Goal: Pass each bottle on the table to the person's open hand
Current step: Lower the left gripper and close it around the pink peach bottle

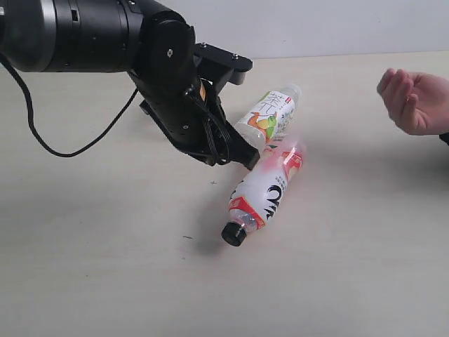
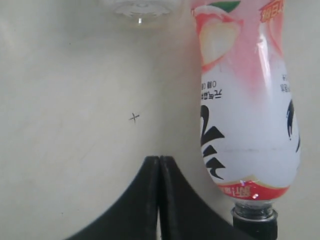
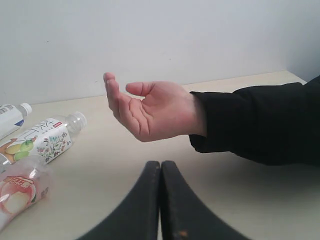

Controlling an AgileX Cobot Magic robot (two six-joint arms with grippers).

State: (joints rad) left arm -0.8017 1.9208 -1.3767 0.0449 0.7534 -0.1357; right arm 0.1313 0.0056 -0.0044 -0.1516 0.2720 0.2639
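Observation:
Three bottles lie on their sides on the table (image 1: 105,267). The black-capped red-white bottle (image 1: 263,191) (image 2: 245,115) lies with its cap toward the near edge. The white fruit-label bottle (image 1: 272,112) (image 3: 42,140) lies just behind it. My left gripper (image 1: 245,159) (image 2: 159,159) is shut and empty, low beside the black-capped bottle's shoulder. The person's open hand (image 1: 415,102) (image 3: 150,112) hovers palm-up at the right. My right gripper (image 3: 161,164) is shut and empty, pointing at that hand. A white-capped green-blue bottle (image 3: 10,117) shows at the edge of the right wrist view.
A black cable (image 1: 42,130) loops from the left arm over the table's left part. The person's dark sleeve (image 3: 260,122) stretches across the right side of the table. A pale wall (image 1: 337,24) backs the far edge.

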